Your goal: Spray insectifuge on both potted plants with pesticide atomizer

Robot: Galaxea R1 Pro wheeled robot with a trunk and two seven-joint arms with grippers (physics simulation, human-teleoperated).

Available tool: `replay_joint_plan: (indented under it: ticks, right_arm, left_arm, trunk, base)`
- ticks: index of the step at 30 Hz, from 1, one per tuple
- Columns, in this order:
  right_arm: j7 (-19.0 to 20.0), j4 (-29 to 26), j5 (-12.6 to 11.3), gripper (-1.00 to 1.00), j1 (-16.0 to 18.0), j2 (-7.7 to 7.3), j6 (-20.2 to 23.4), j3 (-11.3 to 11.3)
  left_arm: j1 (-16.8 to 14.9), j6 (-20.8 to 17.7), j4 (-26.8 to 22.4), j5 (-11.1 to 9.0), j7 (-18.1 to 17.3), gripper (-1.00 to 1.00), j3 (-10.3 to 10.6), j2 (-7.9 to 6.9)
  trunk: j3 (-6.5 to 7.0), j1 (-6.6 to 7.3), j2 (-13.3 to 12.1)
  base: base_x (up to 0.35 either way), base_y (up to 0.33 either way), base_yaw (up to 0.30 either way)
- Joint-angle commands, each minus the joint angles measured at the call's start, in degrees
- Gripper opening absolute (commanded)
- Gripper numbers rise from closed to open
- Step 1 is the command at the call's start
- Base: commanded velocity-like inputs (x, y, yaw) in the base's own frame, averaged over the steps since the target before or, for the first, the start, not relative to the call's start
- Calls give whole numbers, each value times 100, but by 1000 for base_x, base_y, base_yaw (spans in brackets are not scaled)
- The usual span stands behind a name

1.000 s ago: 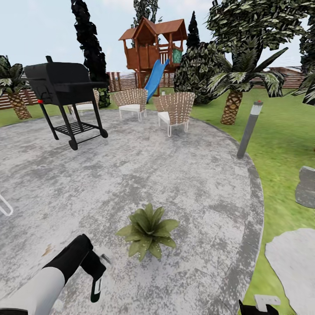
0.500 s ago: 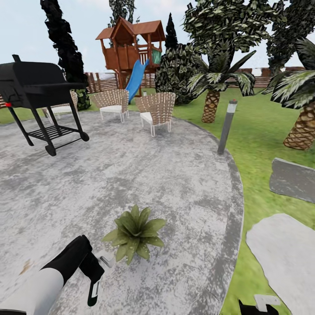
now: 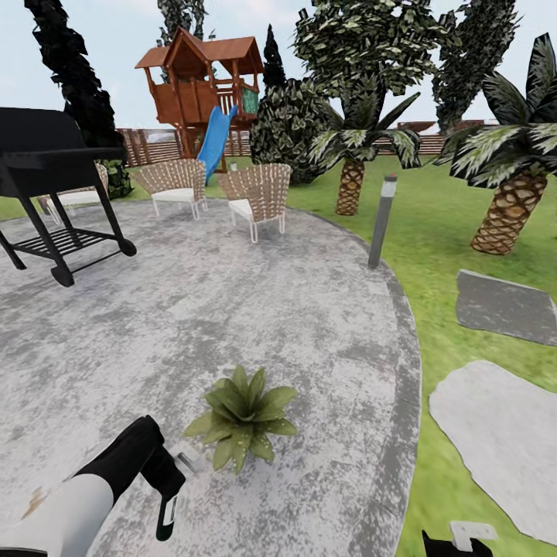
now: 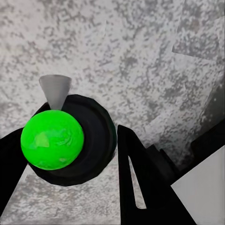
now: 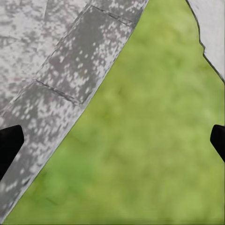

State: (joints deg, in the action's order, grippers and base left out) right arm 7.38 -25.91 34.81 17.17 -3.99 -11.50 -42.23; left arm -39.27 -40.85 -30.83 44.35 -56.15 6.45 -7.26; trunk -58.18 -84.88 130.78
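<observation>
Black grill point(image 3: 48, 182), three wicker chairs point(image 3: 255, 197), wooden playhouse point(image 3: 199, 81) beyond.

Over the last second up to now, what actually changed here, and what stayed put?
The head camera swung right: the grill, chairs and potted plant slid left in frame, and more lawn and stepping stones came into view. Nothing on the patio itself moved. The left tool stays shut on the pesticide atomizer, beside the plant.

The left gripper point(image 3: 166, 495) holds the pesticide atomizer point(image 3: 167, 510) over the patio point(image 3: 255, 302). One potted plant point(image 3: 241, 418) stands on the patio just ahead and right of it. The grill point(image 3: 46, 186) and chairs point(image 3: 259, 197) stand far ahead; stepping stones point(image 3: 495, 433) lie on lawn point(image 3: 441, 232) well right.
</observation>
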Motion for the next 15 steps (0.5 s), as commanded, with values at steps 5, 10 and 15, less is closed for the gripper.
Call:
replay_joint_plan:
  ticks: [5,10,15]
  right_arm:
    - [44,-1,35,100,7,4,-27,-49]
    - [44,-1,34,100,6,4,-27,-53]
    - [44,-1,40,100,7,4,-27,-49]
  left_arm:
    - [26,-28,-3,28,107,-100,31,-12]
    - [33,-28,45,28,156,-100,34,-12]
    - [34,-28,53,30,160,-100,41,-8]
  trunk:
    - [-5,1,2]
    - [-5,1,2]
    - [-5,1,2]
  base:
    - [0,19,-149]
    - [-78,62,-271]
    - [-252,205,-67]
